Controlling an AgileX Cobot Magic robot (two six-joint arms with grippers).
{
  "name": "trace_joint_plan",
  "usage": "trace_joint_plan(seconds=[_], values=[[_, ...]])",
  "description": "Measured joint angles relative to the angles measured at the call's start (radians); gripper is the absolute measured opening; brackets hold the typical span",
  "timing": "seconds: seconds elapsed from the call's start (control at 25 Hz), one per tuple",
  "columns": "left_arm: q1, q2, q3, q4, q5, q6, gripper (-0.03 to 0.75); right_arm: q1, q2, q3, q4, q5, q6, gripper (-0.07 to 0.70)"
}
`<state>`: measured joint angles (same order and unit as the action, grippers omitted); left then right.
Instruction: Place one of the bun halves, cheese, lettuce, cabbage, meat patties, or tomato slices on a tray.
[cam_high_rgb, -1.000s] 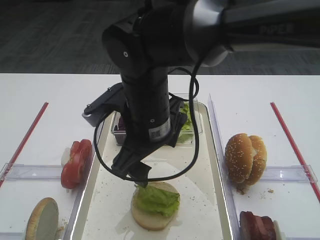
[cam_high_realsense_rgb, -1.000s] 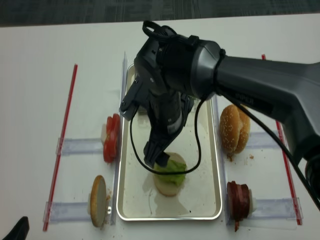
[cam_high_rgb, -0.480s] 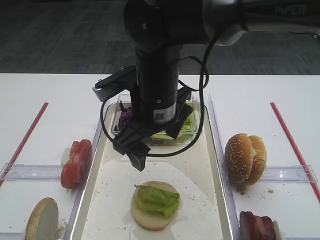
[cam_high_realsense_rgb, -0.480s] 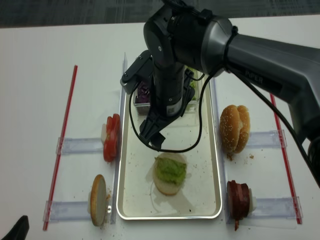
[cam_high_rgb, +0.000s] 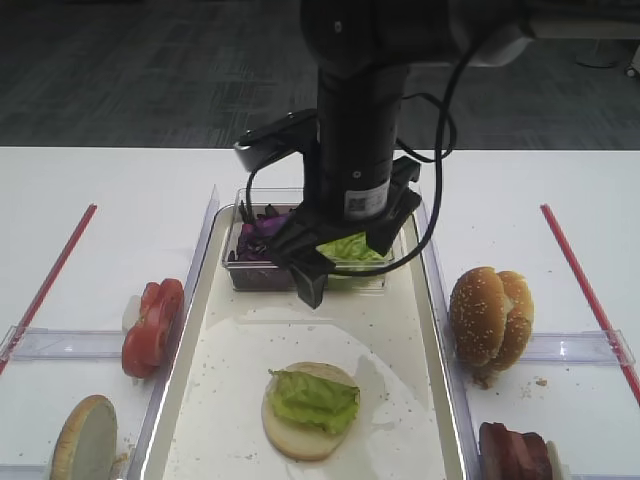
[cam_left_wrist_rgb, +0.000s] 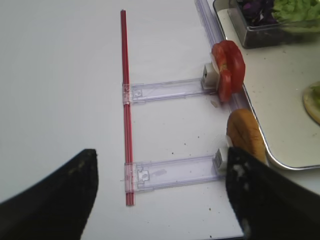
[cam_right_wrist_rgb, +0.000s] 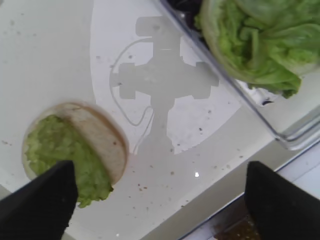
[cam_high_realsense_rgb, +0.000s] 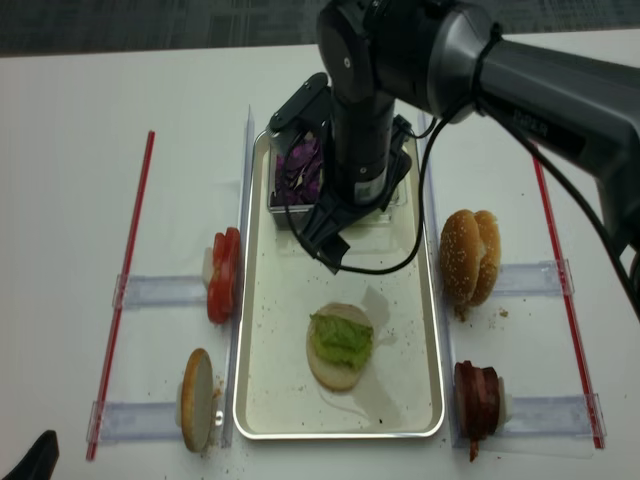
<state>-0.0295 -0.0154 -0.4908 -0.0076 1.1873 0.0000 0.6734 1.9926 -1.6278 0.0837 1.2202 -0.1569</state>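
Note:
On the tray (cam_high_rgb: 200, 330) lies a bun half (cam_high_rgb: 300, 435) with a lettuce leaf (cam_high_rgb: 314, 398) on top. My right gripper (cam_high_rgb: 345, 265) hangs open and empty above the tray, just in front of the tub. In the right wrist view the leaf (cam_right_wrist_rgb: 60, 150) lies at lower left between the fingers. Tomato slices (cam_high_rgb: 155, 325) and a bun half on edge (cam_high_rgb: 85, 440) stand left of the tray. Further bun halves (cam_high_rgb: 490, 315) and meat patties (cam_high_rgb: 515, 450) stand right of it. My left gripper (cam_left_wrist_rgb: 160, 205) is open over the table. Cheese is out of view.
A clear tub (cam_high_rgb: 300, 280) at the tray's far end holds purple cabbage (cam_high_rgb: 258, 235) and more lettuce (cam_high_rgb: 350, 248). Clear plastic holders (cam_left_wrist_rgb: 170, 90) and red strips (cam_left_wrist_rgb: 125, 100) lie on the white table either side of the tray.
My right gripper has lifted off the bun half and moved back toward the tub, open. The lettuce leaf stays on the bun half.

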Motion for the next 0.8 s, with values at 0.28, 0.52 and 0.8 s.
trace_joint_plan(seconds=[0.28, 0.52, 0.8], values=[[0.000, 0.000, 0.000, 0.000, 0.000, 0.000, 0.491, -0.136, -0.024, 0.000, 0.000, 0.002, 0.000, 0.687], [0.000, 0.000, 0.000, 0.000, 0.000, 0.000, 0.491, -0.249, -0.029, 0.000, -0.014, 0.002, 0.002, 0.687], [0.000, 0.000, 0.000, 0.000, 0.000, 0.000, 0.491, -0.371, -0.029, 0.000, -0.053, 0.002, 0.005, 0.687]])
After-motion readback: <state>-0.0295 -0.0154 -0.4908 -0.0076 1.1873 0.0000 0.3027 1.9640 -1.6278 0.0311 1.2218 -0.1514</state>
